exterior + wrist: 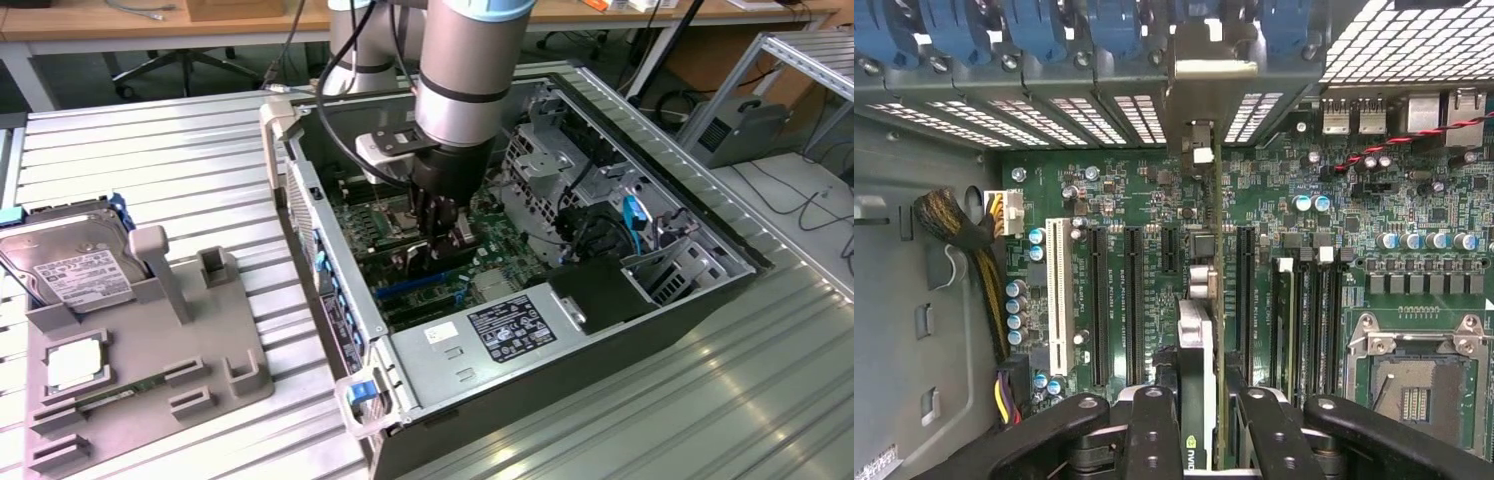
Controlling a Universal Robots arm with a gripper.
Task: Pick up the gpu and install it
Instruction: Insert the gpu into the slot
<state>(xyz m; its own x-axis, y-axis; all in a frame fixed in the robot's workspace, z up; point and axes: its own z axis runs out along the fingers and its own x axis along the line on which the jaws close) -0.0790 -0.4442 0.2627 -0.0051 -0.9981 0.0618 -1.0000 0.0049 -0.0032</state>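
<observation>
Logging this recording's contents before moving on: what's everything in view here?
table: one, silver slatted metal, under everything
computer case: one, silver and black, open on the table
motherboard: one, green, inside the case
gpu: one, dark, held edge-on over the motherboard slots
fixture: one, grey, exterior view's left of the case
hard drive: one, silver, white label, on the fixture
CPU: one, silver, in the fixture
memory stick: one, green, in the fixture
arm: one, grey, reaching into the case
gripper: one, black, shut on the gpu
</observation>
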